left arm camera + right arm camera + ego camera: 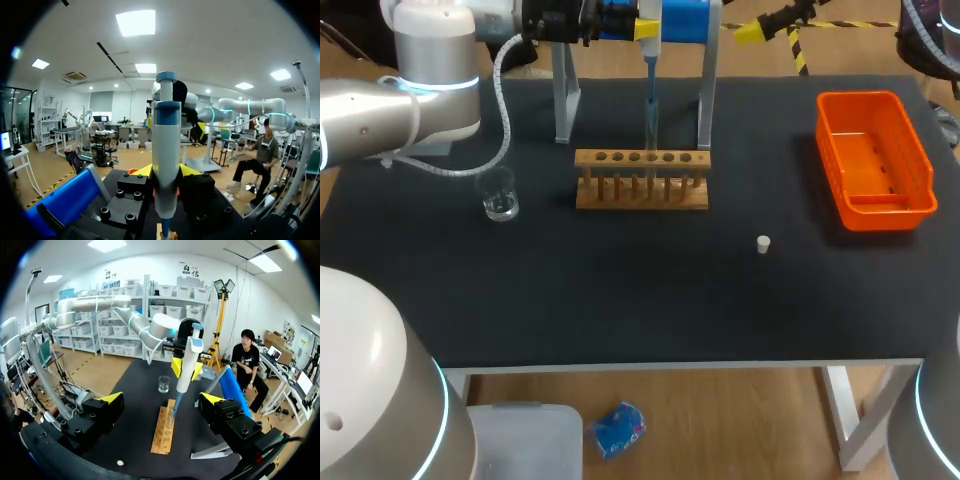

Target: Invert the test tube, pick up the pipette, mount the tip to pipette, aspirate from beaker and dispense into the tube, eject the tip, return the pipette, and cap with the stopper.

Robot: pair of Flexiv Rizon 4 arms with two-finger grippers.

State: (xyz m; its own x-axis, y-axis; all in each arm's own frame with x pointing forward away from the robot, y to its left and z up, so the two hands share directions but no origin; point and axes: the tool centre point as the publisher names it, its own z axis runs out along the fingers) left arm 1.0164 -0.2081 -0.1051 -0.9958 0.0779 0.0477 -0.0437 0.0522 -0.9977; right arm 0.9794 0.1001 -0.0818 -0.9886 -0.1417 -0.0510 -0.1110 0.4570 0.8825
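Holding the pipette [165,145] upright, left gripper [166,172] over the rack [640,190].

The table [620,290] is black, the bin [885,215] bright orange. The rack [642,180] is tan wood, the stopper [763,243] white, the pipette [165,150] grey and blue.

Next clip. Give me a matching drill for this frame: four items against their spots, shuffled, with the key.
1 pipette
2 beaker
3 stopper
4 orange bin

A at the table's far right
B gripped in the left jaws, above the wooden rack
C just left of the rack
D alone on the mat, right of the rack, nearer the front edge

Pairs: 1-B, 2-C, 3-D, 4-A
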